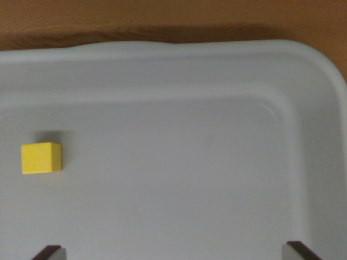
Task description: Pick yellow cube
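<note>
Wrist view, left to right. Yellow cube (41, 157) sits on the floor of the white tray (179, 65), close to the tray's left side as the frame cuts it, roughly mid-height between the far wall and the near edge of the picture. It rests flat, front face square to the camera, right side face just visible, a small shadow behind its top edge. Nothing touches it.

Gripper (174, 252): only the two fingertips (49, 252) show, poking in at the bottom edge, one near the bottom left, one near the bottom right. They stand wide apart, with bare tray floor between them and nothing held. The cube lies above and slightly left of the left fingertip, outside the gap between the tips, clearly apart from both.

Middle and right of the tray floor are plain white. The tray's far wall runs across the top, curving down into a rounded corner at the upper right, with the right wall dropping along the frame's right edge. Wooden table (162, 19) shows as a strip beyond the far rim.
</note>
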